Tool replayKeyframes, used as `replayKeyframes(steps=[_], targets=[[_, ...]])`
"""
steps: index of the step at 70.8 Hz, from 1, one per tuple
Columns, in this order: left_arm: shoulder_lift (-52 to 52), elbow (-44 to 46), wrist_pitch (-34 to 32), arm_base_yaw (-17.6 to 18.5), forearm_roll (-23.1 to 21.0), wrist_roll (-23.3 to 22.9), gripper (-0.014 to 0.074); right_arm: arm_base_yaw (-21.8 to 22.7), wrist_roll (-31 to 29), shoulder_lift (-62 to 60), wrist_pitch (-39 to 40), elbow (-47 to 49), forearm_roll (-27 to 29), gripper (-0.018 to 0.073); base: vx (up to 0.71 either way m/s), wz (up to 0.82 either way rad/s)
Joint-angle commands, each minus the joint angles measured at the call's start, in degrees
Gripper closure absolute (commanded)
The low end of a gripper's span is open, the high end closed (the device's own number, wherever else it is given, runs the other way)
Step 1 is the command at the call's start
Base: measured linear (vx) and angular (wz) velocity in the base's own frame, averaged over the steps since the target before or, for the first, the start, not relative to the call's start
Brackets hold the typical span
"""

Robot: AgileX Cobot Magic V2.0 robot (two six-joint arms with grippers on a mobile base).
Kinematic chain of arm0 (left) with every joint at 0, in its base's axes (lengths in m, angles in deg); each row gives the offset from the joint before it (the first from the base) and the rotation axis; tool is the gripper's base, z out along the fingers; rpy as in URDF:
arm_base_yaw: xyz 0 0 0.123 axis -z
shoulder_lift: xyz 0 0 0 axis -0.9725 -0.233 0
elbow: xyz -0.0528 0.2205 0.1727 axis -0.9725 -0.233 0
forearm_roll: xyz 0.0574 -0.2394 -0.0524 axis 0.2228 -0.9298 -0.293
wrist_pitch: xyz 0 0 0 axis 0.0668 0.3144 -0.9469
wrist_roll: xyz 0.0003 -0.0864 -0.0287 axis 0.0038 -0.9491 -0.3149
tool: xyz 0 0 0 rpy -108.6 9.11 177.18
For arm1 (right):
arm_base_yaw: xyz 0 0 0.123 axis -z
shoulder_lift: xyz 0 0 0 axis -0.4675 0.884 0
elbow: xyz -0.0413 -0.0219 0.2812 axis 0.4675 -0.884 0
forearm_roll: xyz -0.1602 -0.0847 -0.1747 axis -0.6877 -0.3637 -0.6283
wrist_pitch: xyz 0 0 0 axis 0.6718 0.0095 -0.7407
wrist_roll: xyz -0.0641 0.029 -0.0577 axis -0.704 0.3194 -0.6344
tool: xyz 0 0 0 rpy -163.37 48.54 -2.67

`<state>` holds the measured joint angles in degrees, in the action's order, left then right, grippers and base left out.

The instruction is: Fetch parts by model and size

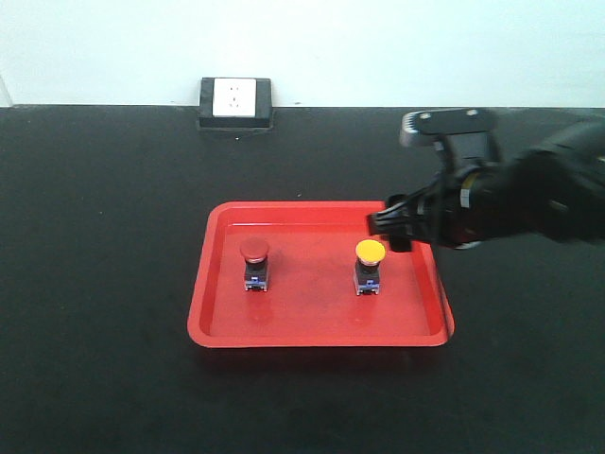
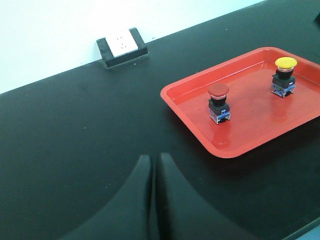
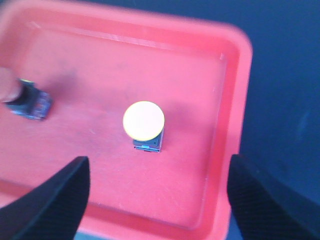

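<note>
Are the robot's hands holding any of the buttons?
No. The right hand is open above the yellow button; the left hand is shut and empty.

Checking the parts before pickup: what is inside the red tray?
Two push-button switches stand in the red tray: the red-capped switch, the yellow-capped switch. The tray's far right corner is covered by the right gripper.

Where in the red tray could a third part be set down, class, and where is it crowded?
Bare floor lies between the red-capped switch and yellow-capped switch, and along the red tray's near rim. It is crowded at the far right corner, where the open right gripper hangs above the yellow one.
</note>
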<state>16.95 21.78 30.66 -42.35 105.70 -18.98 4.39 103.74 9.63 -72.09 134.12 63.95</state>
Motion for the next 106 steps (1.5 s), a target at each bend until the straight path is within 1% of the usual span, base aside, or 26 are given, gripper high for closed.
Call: replayKeyframes(steps=[1, 13, 20, 27, 42, 57, 69, 106], targets=[[-0.8, 1.3, -3.4, 0.0, 0.5, -0.2, 0.0601, 0.3, -1.6, -7.7, 5.6, -2.2, -1.1, 0.0067, 0.0, 0.0], [-0.8, 1.3, -3.4, 0.0, 0.5, -0.2, 0.0601, 0.3, -3.1, -19.3, 8.9, -8.8, -1.1, 0.013, 0.0, 0.0], [-0.8, 1.3, -3.4, 0.0, 0.5, -0.2, 0.0601, 0.3, -4.1, -26.0, 9.3, -12.1, -1.1, 0.0192, 0.0, 0.0], [-0.8, 1.3, -3.4, 0.0, 0.5, -0.2, 0.0601, 0.3, -5.1, -32.9, 9.4, -15.8, -1.1, 0.0291, 0.0, 0.0], [-0.8, 1.3, -3.5, 0.0, 0.5, -0.2, 0.0601, 0.3, -7.7, -47.2, 9.3, -23.9, -1.1, 0.0578, 0.0, 0.0], [-0.8, 1.3, -3.6, 0.0, 0.5, -0.2, 0.0601, 0.3, -8.1, -60.0, 8.2, -31.1, -1.1, 0.0569, 0.0, 0.0], [-0.8, 1.3, -3.9, 0.0, 0.5, -0.2, 0.0601, 0.3, -8.1, -66.1, 7.6, -34.7, -1.1, 0.0569, 0.0, 0.0], [-0.8, 1.3, -3.8, 0.0, 0.5, -0.2, 0.0601, 0.3, -8.1, -67.3, 7.6, -34.8, -1.1, 0.0569, 0.0, 0.0]])
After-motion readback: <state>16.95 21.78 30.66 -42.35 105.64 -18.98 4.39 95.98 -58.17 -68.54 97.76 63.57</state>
